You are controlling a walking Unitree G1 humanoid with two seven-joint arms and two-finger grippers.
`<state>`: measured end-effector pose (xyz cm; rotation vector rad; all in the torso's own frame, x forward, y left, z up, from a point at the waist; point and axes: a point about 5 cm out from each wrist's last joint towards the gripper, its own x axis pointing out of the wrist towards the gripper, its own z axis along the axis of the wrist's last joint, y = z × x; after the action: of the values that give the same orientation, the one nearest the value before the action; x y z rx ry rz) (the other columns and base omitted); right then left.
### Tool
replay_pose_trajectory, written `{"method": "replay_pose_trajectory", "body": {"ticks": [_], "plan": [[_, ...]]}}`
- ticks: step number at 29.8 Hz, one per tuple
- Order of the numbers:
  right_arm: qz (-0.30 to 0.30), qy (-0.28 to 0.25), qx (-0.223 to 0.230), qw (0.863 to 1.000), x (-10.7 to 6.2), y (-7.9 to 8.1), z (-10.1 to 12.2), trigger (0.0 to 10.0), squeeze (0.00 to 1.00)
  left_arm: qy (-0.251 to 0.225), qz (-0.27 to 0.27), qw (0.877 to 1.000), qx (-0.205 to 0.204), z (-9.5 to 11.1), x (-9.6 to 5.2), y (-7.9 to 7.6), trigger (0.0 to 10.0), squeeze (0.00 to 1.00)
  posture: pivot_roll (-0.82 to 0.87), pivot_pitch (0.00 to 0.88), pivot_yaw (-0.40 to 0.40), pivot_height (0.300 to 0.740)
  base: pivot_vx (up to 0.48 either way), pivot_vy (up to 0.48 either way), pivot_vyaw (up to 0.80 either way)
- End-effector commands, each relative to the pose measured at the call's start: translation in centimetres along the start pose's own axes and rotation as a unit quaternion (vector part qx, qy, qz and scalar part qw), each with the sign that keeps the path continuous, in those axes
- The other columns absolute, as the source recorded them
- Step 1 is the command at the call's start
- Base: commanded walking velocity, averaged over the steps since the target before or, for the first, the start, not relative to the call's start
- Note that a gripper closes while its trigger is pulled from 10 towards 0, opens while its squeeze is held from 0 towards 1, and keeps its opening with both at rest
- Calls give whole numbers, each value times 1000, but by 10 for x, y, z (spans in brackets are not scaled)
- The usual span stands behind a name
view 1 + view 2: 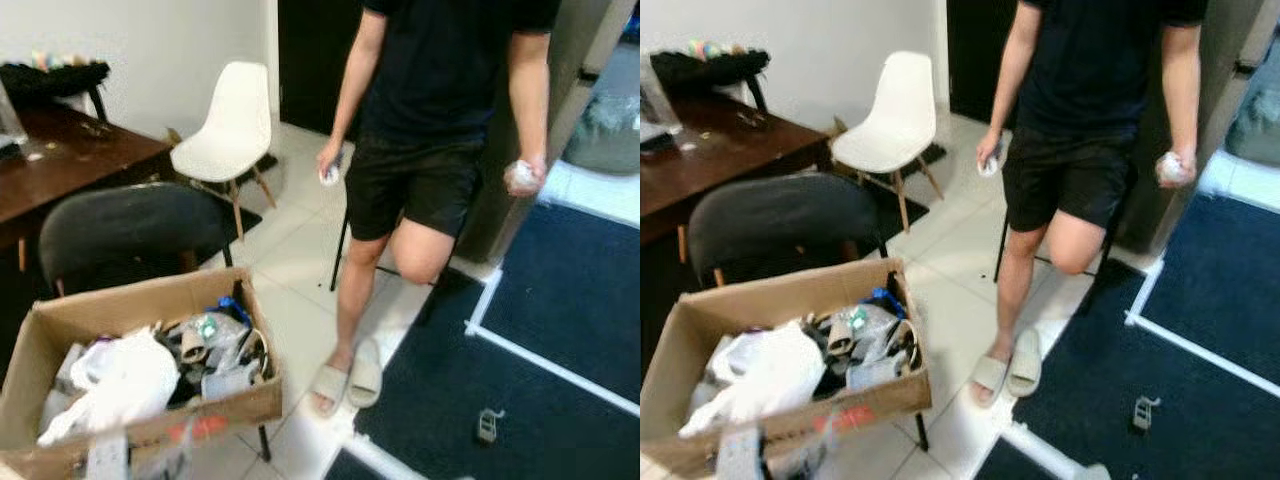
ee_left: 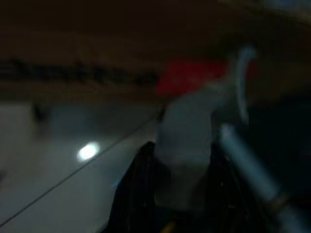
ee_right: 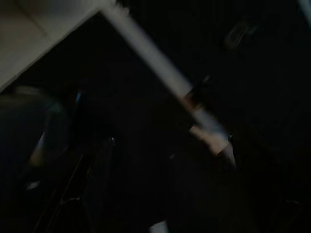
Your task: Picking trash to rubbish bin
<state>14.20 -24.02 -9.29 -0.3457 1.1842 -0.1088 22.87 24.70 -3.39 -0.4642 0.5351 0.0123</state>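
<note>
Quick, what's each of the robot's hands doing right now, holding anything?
Left tool: closed on a pale piece of trash, blurred, so what it is cannot be told.
Right tool: too dark to tell.

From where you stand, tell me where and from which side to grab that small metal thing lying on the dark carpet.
Take the small metal object across its narrow body, coming straight down from above. It lies flat on the dark blue carpet with open carpet on every side, so a side approach offers nothing to hook. It looks blurred and tiny, so I cannot tell its exact shape; closing the claw across its shorter width seems the safest guess.
</note>
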Motion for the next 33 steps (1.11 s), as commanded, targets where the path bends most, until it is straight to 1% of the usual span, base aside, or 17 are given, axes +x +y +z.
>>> {"method": "replay_pose_trajectory", "body": {"ticks": [1,3,4,6,7,8,9,13,14,18,20,22,25,27,29,30,33], "plan": [[9,-1,-1,1000,0,6,-2,10000,0,-100,-45,993,-49,35,6,-7,10000,0,-116,133,20,740,322,0,0],[10,-1,-2,1000,0,6,-2,10000,0,-218,-95,965,-114,78,9,-17,10000,0,-116,134,20,740,321,0,0],[10,-1,-2,1000,0,6,-2,10000,0,-218,-95,965,-114,78,9,-17,10000,0,-116,134,20,740,322,0,0],[10,-1,-3,1000,0,7,-3,10000,0,-291,-136,935,-148,107,7,-22,10000,0,-115,134,20,740,315,0,0],[10,-1,-3,1000,0,7,-3,10000,0,-291,-136,935,-148,107,7,-22,10000,0,-115,134,20,740,307,0,0],[11,0,-3,1000,0,7,-3,10000,0,-323,-176,917,-155,123,4,-28,10000,0,-115,134,20,740,0,0,0],[12,0,-4,1000,-1,7,-3,10000,0,-338,-209,906,-145,133,2,-34,10000,0,-115,134,21,740,0,0,0],[12,0,-4,1000,-1,8,-3,10000,0,-328,-249,906,-96,136,2,-47,10000,0,-114,135,23,740,0,0,0],[13,1,-3,1000,-1,9,-4,10000,0,-304,-289,904,-78,127,3,-55,10000,0,-116,137,30,740,0,0,0],[15,2,-1,1000,-1,10,-5,10000,0,-281,-347,891,-80,114,1,-66,10000,0,-114,140,31,740,0,0,0],[16,2,-1,1000,-1,11,-5,10000,0,-274,-355,890,-76,111,1,-69,10000,0,-113,142,30,740,0,0,0],[17,3,-2,1000,-1,12,-6,10000,0,-267,-337,901,-61,109,3,-71,10000,0,-113,143,30,740,0,0,0],[18,4,-4,1000,-1,12,-7,10000,0,-264,-251,931,-6,115,13,-71,10000,0,-111,146,28,740,0,0,0],[18,4,-4,1000,-1,12,-7,10000,0,-264,-238,935,2,116,14,-71,10000,0,-113,148,30,740,0,0,0],[18,4,-4,1000,-1,11,-7,10000,0,-262,-169,950,35,123,19,-69,10000,0,-113,148,31,740,0,0,0],[18,4,-4,1000,-1,11,-7,10000,0,-262,-169,950,35,123,19,-69,10000,0,-113,148,31,740,0,0,0],[17,3,-4,1000,-1,11,-6,10000,0,-269,-86,956,75,133,21,-64,10000,0,-115,146,31,740,0,0,0]]}}
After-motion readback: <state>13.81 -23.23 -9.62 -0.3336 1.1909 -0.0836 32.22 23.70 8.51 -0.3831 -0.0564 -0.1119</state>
